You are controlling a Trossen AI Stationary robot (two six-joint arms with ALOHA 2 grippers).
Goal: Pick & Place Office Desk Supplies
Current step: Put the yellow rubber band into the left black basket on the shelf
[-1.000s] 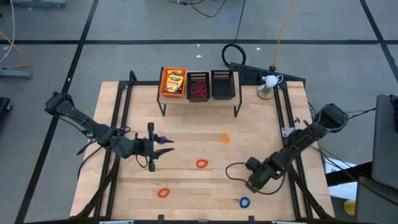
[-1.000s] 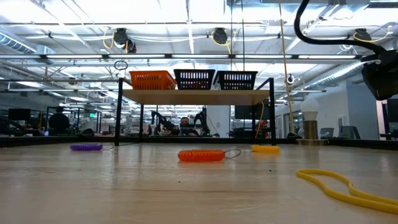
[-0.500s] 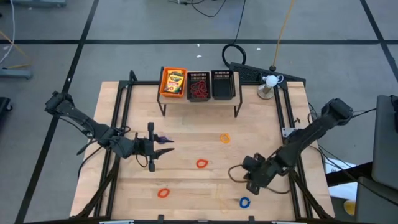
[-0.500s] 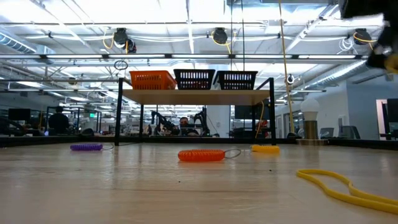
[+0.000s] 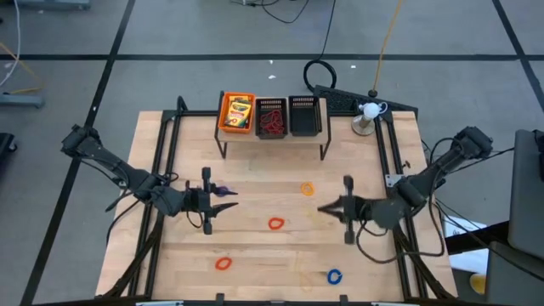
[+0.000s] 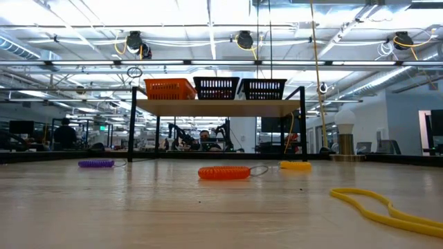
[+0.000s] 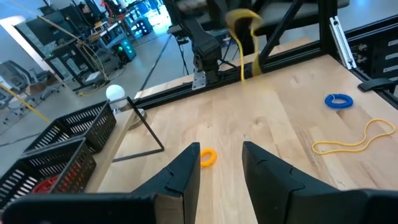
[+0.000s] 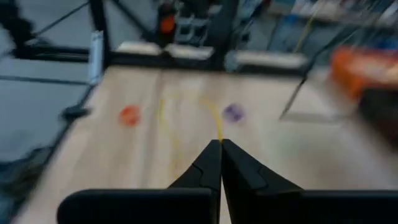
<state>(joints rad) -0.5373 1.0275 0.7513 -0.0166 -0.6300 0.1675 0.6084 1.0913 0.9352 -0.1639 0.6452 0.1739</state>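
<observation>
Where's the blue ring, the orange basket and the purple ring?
blue ring [image 5: 334,276]: high view, on its loop.
orange basket [image 6: 169,89]: low view, middle of its mesh front wall.
purple ring [image 6: 96,164]: low view, middle of its coiled side.

Yellow-green card box [image 5: 237,111] flat in orange bin, reddish bands [image 5: 270,126] heaped in middle bin, purple ring [image 5: 223,190], two red rings [image 5: 275,223], orange ring [image 5: 307,189], blue ring [image 5: 333,276] flat on desk, yellow band [image 8: 217,127] dangling from shut right tool [image 8: 220,147]

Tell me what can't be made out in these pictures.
Low view: left gripper and right gripper, beyond the top edge.
High view: loose yellow rubber band on the wooden table, too thin to see.
Right wrist view: motion blur hides whether the right gripper pinches a thin yellow strand.
</observation>
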